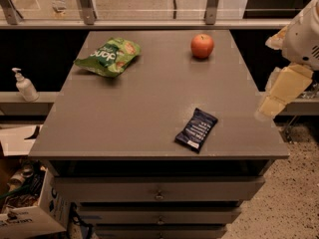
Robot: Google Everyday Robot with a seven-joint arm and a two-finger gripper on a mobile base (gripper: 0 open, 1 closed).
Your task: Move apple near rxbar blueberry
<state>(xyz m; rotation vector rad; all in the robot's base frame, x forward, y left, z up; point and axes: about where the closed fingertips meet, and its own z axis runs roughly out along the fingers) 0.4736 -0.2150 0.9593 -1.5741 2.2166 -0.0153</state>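
Approach step: your gripper [276,96] hangs off the desk's [149,118] right edge, fully open; the apple [202,46] sits ungrasped near the far right corner, so reach there first, then carry it to the blue bar [196,129] near the front edge.

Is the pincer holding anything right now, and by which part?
Nothing is held. The pincer hangs beyond the right edge of the table, while the apple sits at the far side and the rxbar blueberry lies near the front edge.
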